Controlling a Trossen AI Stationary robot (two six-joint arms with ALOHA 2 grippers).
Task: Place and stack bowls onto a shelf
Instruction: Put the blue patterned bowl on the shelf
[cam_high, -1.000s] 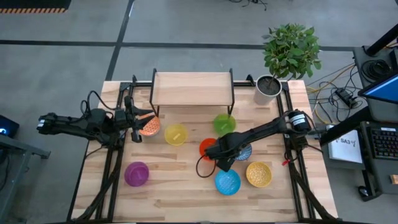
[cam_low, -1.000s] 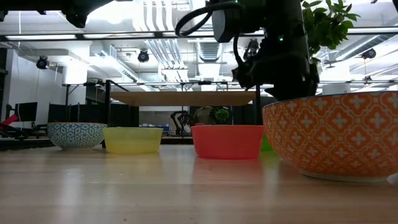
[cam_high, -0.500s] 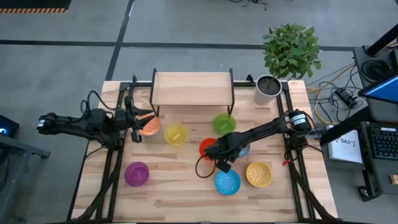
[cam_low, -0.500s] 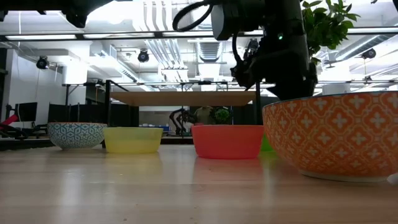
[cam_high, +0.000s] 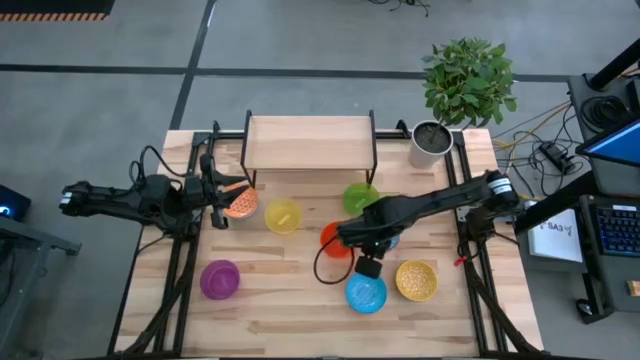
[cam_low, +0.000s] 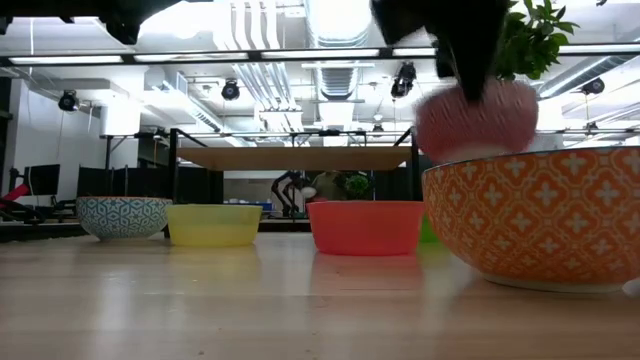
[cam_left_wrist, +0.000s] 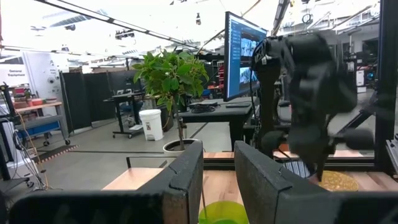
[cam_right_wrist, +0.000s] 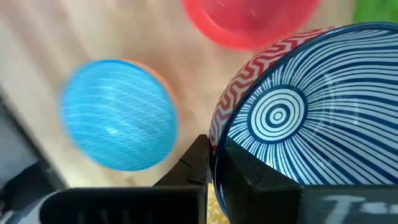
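From above, we see the shelf (cam_high: 309, 142) standing bare at the table's far edge, with the bowls spread on the table in front of it. Our right gripper (cam_high: 368, 237) hangs near the table's middle, over the blue-and-white patterned bowl (cam_high: 390, 241), with the red bowl (cam_high: 334, 238) just beside and the green bowl (cam_high: 360, 198) toward the shelf. The plain blue bowl (cam_high: 366, 293) and speckled yellow bowl (cam_high: 416, 280) lie nearer the front. Our left gripper (cam_high: 216, 188) waits at the left by the orange bowl (cam_high: 239, 202); the yellow bowl (cam_high: 283, 216) and purple bowl (cam_high: 220, 279) sit apart

At table height, a blurred bowl (cam_low: 476, 121) hangs clear of the table under the right arm, above the orange bowl's rim; the shelf plank (cam_low: 295, 158) shows behind

Past the left wrist, the two dark fingers (cam_left_wrist: 186, 177) stand apart with nothing between them

Past the right wrist, the fingers (cam_right_wrist: 200, 163) pinch the patterned bowl's rim (cam_right_wrist: 219, 129), one inside and one outside the wall; plain blue and red bowls lie below

We judge this bowl stiff, glazed and probably slippery, likely to chip if knocked. A rim pinch leaves it hanging off-centre, so it may tilt or slide; the hold should be firm, and it should come down gently and level onto the plank
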